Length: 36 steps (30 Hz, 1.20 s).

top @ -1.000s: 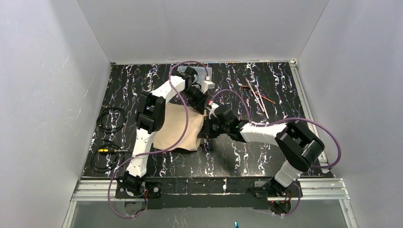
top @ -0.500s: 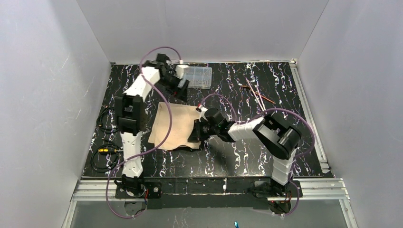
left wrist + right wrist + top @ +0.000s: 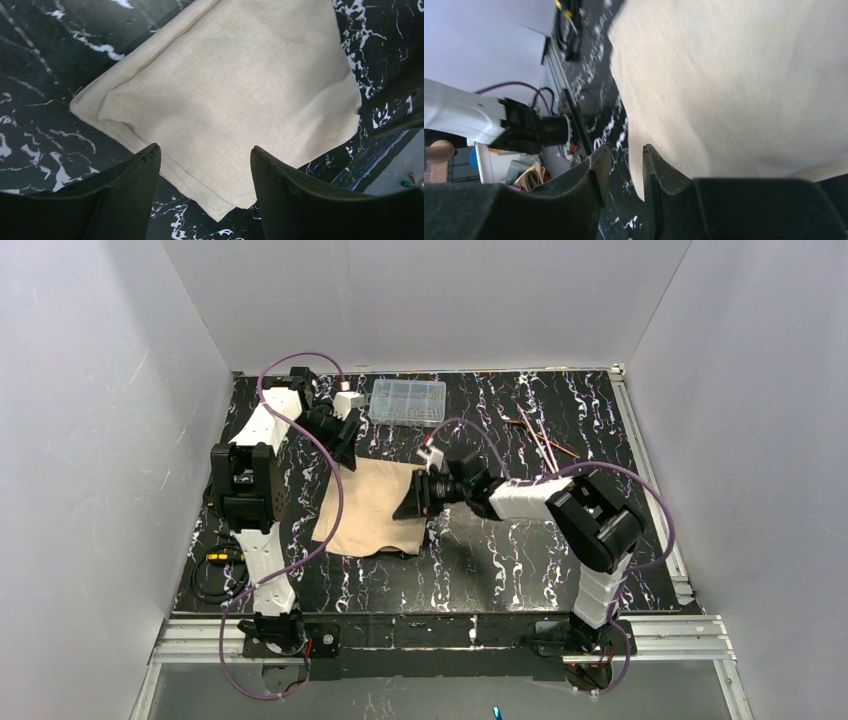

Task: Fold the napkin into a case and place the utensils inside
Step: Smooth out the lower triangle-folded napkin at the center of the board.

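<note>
2 arms work over the black, white-veined table. The napkin lies flat left of centre, a beige-tan cloth folded over itself. The left wrist view shows 2 layers, their hemmed edges stacked and slightly offset, with 1 corner pointing toward the camera. Its outline is broad and 4-sided, and in the top view the left arm's purple cable crosses its left part. The left gripper hangs above the cloth's far-left area with its fingers spread wide, nothing between them and no contact visible. The right gripper reaches in low from the right to the napkin's right edge. Its jaws stand a little apart, and table shows through the narrow gap. That wrist view is smeared by motion, so I cannot tell whether a fingertip touches the cloth edge; no fabric is seen pinched. The utensils are thin copper-coloured pieces lying crossed in a loose bunch at the far right of the table, well apart from the napkin and both grippers; the count is unclear at this size. A clear plastic compartment box sits at the far edge, just beyond the left gripper. 2 coils of black cable lie on the table's left margin.
</note>
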### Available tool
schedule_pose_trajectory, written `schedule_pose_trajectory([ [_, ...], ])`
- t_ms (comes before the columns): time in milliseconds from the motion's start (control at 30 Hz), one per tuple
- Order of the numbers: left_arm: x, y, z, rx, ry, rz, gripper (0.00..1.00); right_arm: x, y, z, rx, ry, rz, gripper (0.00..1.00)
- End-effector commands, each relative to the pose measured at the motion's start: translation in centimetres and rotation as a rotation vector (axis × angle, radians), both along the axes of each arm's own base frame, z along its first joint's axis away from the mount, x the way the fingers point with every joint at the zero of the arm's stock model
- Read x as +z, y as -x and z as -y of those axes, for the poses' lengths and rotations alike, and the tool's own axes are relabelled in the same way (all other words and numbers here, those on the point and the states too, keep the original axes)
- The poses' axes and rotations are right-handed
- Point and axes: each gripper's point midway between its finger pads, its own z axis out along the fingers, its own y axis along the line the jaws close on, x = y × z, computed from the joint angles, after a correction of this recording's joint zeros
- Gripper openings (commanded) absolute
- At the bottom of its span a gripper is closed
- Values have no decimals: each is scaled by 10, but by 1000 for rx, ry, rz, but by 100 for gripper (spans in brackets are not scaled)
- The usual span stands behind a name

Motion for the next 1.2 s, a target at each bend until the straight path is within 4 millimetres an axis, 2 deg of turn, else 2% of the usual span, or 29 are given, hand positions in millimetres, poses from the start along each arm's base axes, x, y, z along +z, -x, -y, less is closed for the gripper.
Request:
schedule_pose_trajectory([
  [0, 1, -6, -18, 65, -7, -29, 61, 67, -39, 5, 6, -76, 170, 39],
  [133, -15, -2, -25, 148, -33, -102, 42, 61, -87, 25, -98, 14, 234, 36],
  [233, -27, 6, -28, 189, -44, -153, 31, 64, -114, 29, -153, 68, 315, 36],
  [300, -34, 6, -29, 212, -50, -155, 27, 59, -127, 27, -160, 109, 343, 36],
  [433, -49, 0, -31, 239, -63, -148, 26, 33, -146, 20, -171, 153, 346, 34],
  [567, -60, -14, -34, 254, -79, -124, 28, 8, -157, 17, -172, 189, 332, 32],
  [633, -63, -21, -38, 264, -100, -93, 29, 2, -159, 15, -173, 190, 324, 32],
  [867, -69, -32, -42, 269, -119, -46, 43, -17, -159, 14, -175, 198, 295, 33],
  [1067, -59, -38, -37, 263, -84, -14, 44, -28, -157, 17, -181, 214, 280, 32],
  [1167, -58, -42, -38, 256, -84, 0, 40, -36, -158, 22, -192, 228, 270, 31],
])
